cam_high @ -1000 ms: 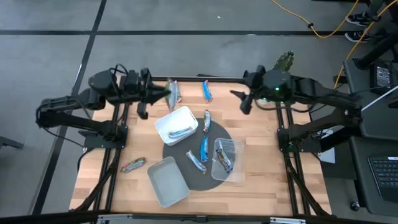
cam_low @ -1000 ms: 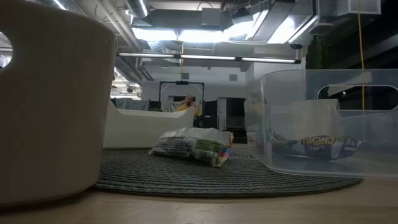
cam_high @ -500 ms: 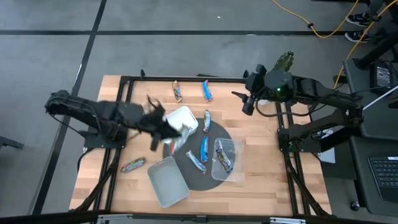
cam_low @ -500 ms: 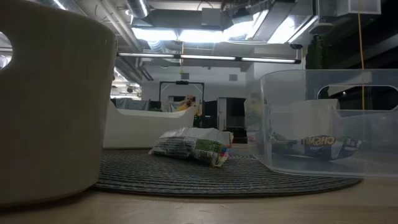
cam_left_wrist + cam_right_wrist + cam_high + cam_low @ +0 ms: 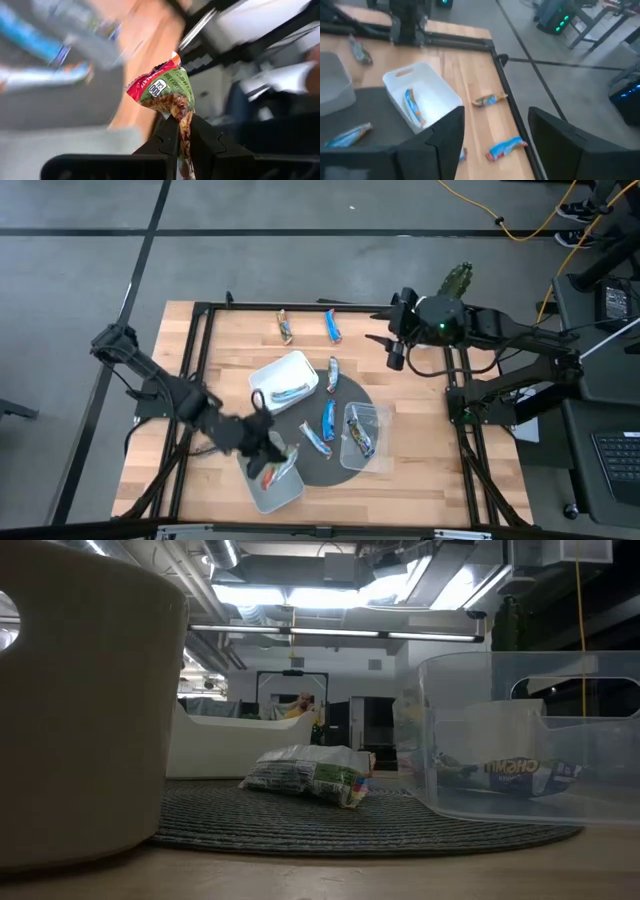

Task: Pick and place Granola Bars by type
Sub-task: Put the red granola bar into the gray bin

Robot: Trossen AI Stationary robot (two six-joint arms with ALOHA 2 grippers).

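My left gripper (image 5: 266, 464) is over the grey tub (image 5: 272, 492) near the table's near edge, shut on a granola bar in a red and green wrapper (image 5: 165, 90). My right gripper (image 5: 395, 350) hovers open near the far right, touching nothing. One red-brown bar (image 5: 285, 327) and one blue bar (image 5: 333, 325) lie flat by the far edge. Another blue bar (image 5: 333, 372) lies beside the white tub (image 5: 268, 376), which holds a blue bar (image 5: 290, 392). Two blue bars (image 5: 327, 420) lie on the dark round mat (image 5: 350, 395). The clear tub (image 5: 365, 418) holds a bar (image 5: 360, 442). My left gripper pinches the red and green bar by one end (image 5: 181, 116) between its two fingers (image 5: 169, 136). The rest of the wrapper sticks out past the fingertips. The bar is lifted clear, above the grey tub.
In the low view the grey tub's wall (image 5: 80, 700) fills the near left and the clear tub (image 5: 530, 740) the right, with a bar (image 5: 310, 775) on the mat between them. Black frame rails (image 5: 200, 350) run along the table's sides. Bare wood shows at the near right corner (image 5: 450, 470).
My left gripper, shut on a bar taken from beside the red-brown one at the far edge, has swung quickly toward the near edge, past the white tub, to above the grey tub. The bar has been lifted clear and carried along. The right arm has hardly moved.
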